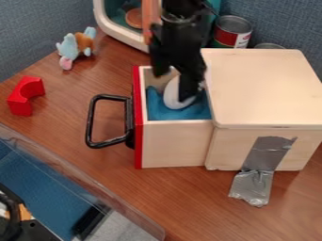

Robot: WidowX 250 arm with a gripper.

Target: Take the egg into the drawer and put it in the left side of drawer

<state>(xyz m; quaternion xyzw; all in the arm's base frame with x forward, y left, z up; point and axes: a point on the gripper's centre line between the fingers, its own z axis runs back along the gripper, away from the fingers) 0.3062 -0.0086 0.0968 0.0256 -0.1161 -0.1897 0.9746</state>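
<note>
Wood-grain tabletop (189,202) spans the frame, with a blue-grey wall (37,28) along the upper left and upper right. White egg (171,96) at upper centre, inside the drawer (176,143), near the middle of its width and over blue cloth (160,113); contact with the cloth cannot be determined. Drawer juts leftward from a pale wooden box (264,89), right of frame; red front panel (138,141), black handle (90,120) facing left. Silver tape (267,153) runs from the box's near side onto the table. Other items: red arched block (21,99) at left, plush toy (75,46) at upper left, red-and-white can (232,32) behind the box, white-rimmed toy cabinet (119,30) at top, clear panel (60,188) over a blue surface at lower left. Obstruction: arm and gripper (173,86) cover part of the drawer's far wall and the egg's right side. Arm enters at top centre, gripper hanging down into the drawer, fingers spread, the right-hand one in front of the egg; touch between fingers and egg not determinable.
</note>
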